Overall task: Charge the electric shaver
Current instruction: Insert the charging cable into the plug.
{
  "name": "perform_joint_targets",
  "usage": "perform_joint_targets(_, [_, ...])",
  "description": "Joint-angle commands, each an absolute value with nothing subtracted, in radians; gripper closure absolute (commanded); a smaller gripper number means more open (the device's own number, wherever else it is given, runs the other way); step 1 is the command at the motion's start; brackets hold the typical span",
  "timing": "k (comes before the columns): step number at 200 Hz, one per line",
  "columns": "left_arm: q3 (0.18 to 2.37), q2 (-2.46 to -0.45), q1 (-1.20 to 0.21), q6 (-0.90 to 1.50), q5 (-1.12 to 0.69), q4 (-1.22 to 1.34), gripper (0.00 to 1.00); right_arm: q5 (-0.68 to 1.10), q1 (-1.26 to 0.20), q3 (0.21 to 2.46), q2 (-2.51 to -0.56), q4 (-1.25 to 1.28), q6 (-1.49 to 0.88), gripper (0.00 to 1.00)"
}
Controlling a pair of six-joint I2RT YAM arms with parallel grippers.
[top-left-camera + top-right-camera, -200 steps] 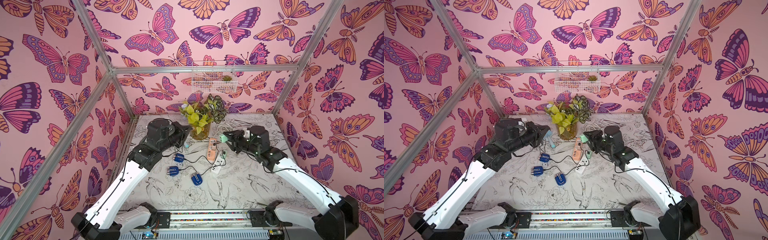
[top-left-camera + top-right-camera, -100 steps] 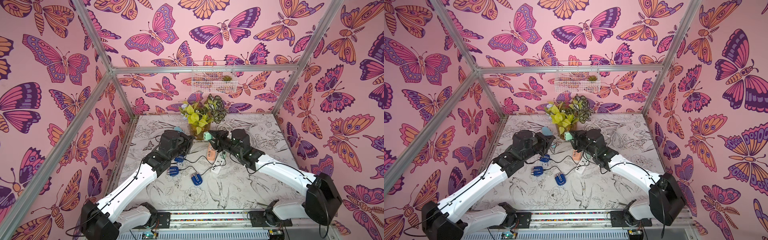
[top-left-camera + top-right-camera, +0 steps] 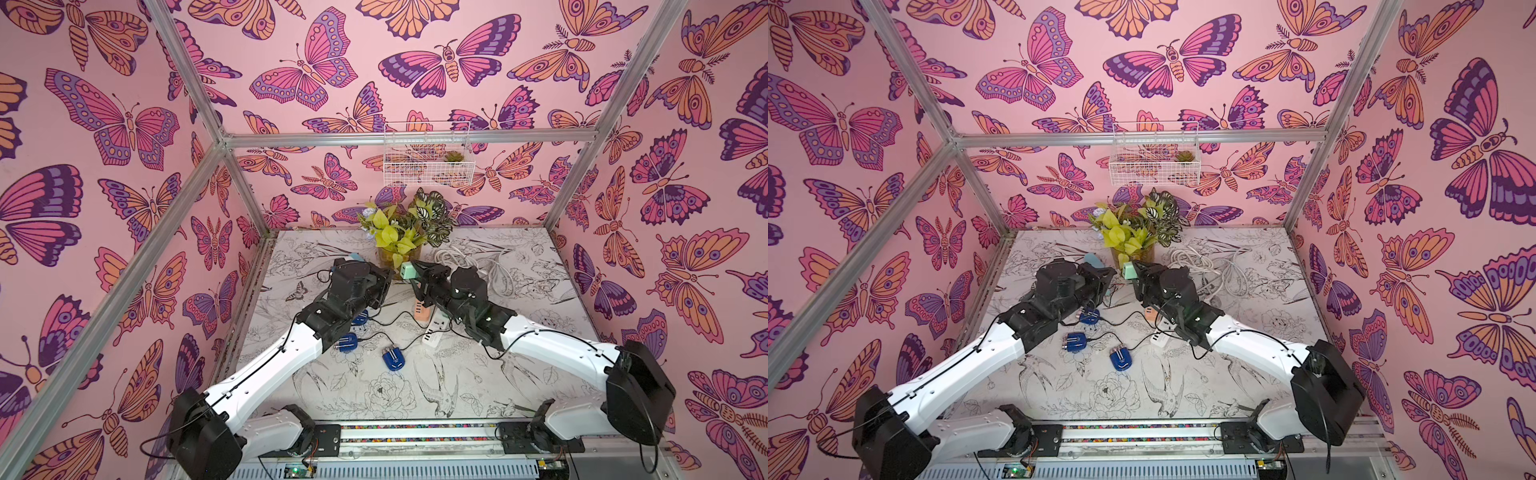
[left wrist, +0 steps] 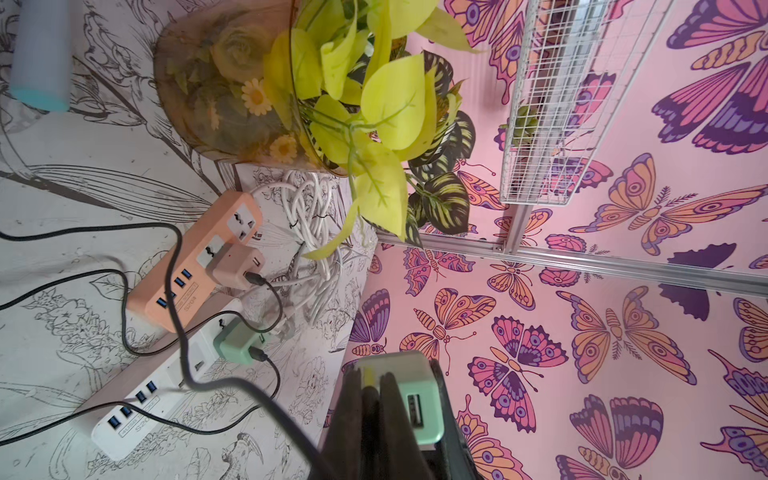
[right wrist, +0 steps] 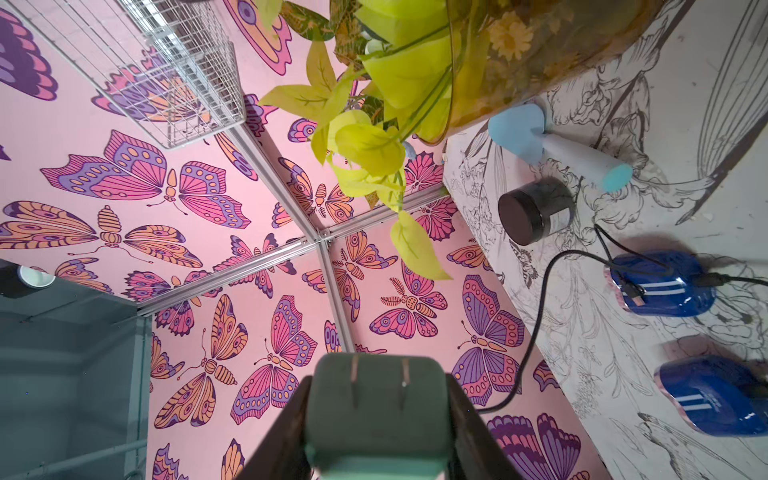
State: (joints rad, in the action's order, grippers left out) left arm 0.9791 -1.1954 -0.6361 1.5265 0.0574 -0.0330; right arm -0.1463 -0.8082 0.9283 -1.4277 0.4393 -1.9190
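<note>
**Fig.** Right gripper [image 5: 378, 378] clamped on the mint-green charger [image 5: 376, 415], raised just in front of the plant vase [image 3: 392, 255]. The left gripper [image 4: 370, 374] is beside it, fingers together (whether they pinch the black cable [image 4: 291, 424] cannot be told). Three blue shavers [image 3: 392, 357] lie on the table [image 3: 415, 399], near-left of the power strips [image 4: 187, 270].

leafy plant [image 3: 409, 224] in a glass vase [image 4: 220, 91], white wire basket [image 3: 428, 166] on the back wall, black jar [image 5: 536, 212] nearby

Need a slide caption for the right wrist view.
Right end effector grips a green charger clear of the table; plant, black jar and two blue shavers beyond.
</note>
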Motion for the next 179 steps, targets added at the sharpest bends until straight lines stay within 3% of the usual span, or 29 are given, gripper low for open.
perform_joint_targets(1, [0.966,-1.200,-0.642,1.509,0.078,0.018,1.00,-0.249,-0.818,0.928,-1.453,0.511,-1.962,1.00])
perform_joint_targets(58, [0.957,-1.231,-0.630,1.538,-0.063,0.060,1.00,-0.254,-0.818,0.905,-1.485,0.612,-1.967,1.00])
perform_joint_targets(179, [0.949,-1.232,-0.601,1.539,-0.067,0.035,1.00,-0.229,-0.817,0.876,-1.462,0.659,-1.968,1.00])
